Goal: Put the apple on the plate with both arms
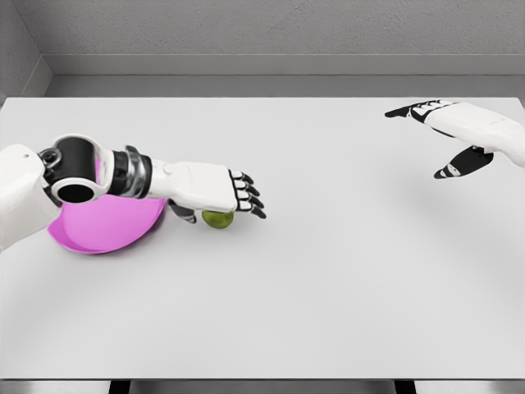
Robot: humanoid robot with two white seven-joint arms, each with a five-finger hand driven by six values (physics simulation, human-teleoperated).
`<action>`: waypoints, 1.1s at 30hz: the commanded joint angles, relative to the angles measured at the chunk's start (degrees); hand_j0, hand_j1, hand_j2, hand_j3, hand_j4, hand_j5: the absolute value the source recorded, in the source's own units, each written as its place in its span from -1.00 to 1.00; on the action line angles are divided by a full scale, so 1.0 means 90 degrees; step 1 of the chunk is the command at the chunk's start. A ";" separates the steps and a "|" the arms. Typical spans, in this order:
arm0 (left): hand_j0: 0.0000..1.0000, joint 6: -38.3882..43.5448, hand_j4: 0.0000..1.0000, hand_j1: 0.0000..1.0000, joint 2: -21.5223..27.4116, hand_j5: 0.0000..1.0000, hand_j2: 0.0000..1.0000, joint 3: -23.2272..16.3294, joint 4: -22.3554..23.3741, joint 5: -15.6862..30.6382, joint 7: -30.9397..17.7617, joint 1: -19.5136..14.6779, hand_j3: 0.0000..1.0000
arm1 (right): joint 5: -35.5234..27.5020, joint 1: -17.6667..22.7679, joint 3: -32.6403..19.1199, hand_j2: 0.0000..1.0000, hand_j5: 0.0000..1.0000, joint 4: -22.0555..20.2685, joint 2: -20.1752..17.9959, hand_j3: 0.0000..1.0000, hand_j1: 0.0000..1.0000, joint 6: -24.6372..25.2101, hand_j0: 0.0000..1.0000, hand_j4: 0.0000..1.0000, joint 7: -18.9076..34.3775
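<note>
A green apple (219, 219) lies on the white table (328, 271), just right of a pink plate (98, 230). My left hand (223, 205) reaches in over the plate and hovers directly above the apple, hiding its top. The fingers (246, 193) stretch out past the apple and the thumb (184, 215) hangs down on its left, with nothing clearly clasped. My right hand (428, 139) floats open far off at the upper right, well away from both objects.
The left forearm (123, 174) covers the upper part of the plate. The table's back edge meets a grey wall (262, 33), and its front edge runs along the bottom of the view.
</note>
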 commanded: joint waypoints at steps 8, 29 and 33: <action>1.00 0.0014 1.00 1.00 -0.0333 1.00 1.00 -0.0288 0.0501 -0.0234 -0.0018 -0.0166 1.00 | -0.0016 0.0010 0.0004 1.00 1.00 -0.0009 0.0002 1.00 1.00 0.0005 1.00 1.00 -0.0003; 0.97 0.0014 0.97 0.97 -0.0577 0.97 0.97 -0.0601 0.0745 -0.0449 -0.0255 -0.0322 0.97 | -0.0016 0.0049 0.0395 1.00 1.00 -0.0194 0.0050 1.00 1.00 0.0005 1.00 1.00 -0.0003; 0.94 0.0014 0.94 0.94 -0.0568 0.94 0.94 -0.0601 0.0745 -0.0439 -0.0255 -0.0361 0.94 | -0.0016 0.0039 0.0453 1.00 1.00 -0.0185 0.0060 1.00 1.00 0.0005 1.00 1.00 -0.0003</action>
